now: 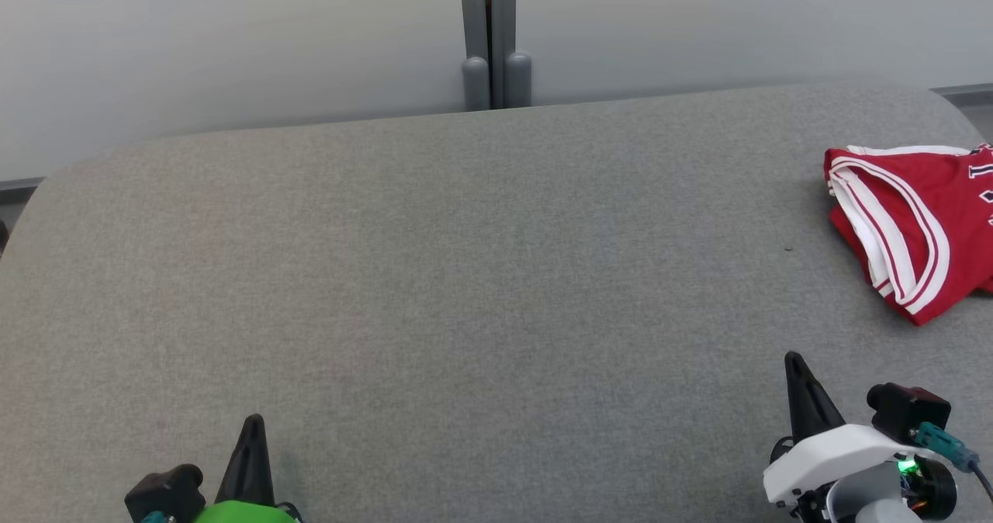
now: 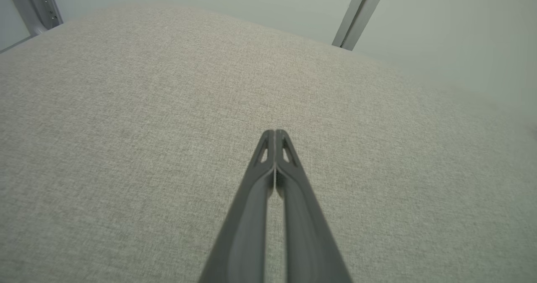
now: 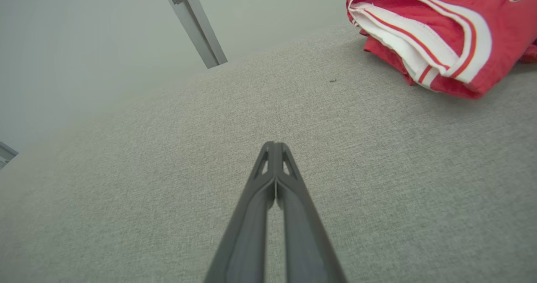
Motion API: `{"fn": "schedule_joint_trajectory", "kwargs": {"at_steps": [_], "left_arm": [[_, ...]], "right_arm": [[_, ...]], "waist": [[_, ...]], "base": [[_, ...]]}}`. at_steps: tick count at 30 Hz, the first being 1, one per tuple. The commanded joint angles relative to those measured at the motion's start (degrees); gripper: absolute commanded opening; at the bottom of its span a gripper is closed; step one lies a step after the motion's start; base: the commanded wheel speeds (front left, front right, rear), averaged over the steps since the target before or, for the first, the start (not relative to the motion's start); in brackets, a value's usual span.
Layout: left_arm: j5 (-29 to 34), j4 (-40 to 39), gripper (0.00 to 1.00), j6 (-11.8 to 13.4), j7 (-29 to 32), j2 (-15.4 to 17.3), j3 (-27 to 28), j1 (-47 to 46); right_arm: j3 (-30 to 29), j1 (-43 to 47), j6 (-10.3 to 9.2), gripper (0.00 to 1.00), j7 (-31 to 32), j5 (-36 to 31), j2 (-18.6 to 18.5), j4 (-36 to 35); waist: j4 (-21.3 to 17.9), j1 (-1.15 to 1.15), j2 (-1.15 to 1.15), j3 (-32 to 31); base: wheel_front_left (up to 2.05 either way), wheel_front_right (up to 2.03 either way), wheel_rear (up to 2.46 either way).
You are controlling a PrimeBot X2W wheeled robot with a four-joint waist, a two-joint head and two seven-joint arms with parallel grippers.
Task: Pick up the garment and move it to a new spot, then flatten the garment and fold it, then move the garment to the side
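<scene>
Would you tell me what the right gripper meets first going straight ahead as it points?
Probably the grey table top, though depth is unclear; the right gripper points past the red jersey, which lies to its right.

Folded red garment [image 1: 923,224], seemingly a jersey

Left gripper [image 2: 275,132] is sitting at lower left of the head view, fingers pressing tip to tip, gripping nothing, pointing forward. Right gripper [image 3: 275,144] is mirroring it at lower right, likewise closed and empty, white wrist [image 1: 830,453] showing behind.
</scene>
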Motion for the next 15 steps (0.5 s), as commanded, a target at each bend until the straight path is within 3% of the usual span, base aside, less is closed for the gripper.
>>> {"fn": "schedule_joint_trajectory", "kwargs": {"at_steps": [1, 15], "left_arm": [[-2.4, -1.2, 0.00, -0.1, 0.6, 0.2, 0.4, -1.9], [-15.7, -2.8, 0.00, 0.2, 3.9, 0.3, 1.6, -3.3]], "right_arm": [[-0.3, -1.2, -0.01, 0.00, 0.5, 2.5, -0.2, -1.2], [-1.2, -1.6, -0.02, 0.00, 3.8, 15.5, -0.3, -2.4]], "waist": [[0.0, 0.00, 0.00, 0.0], [0.3, 0.00, 0.00, -0.2]], "base": [[0.00, 0.00, 0.00], [0.00, 0.00, 0.00]]}}
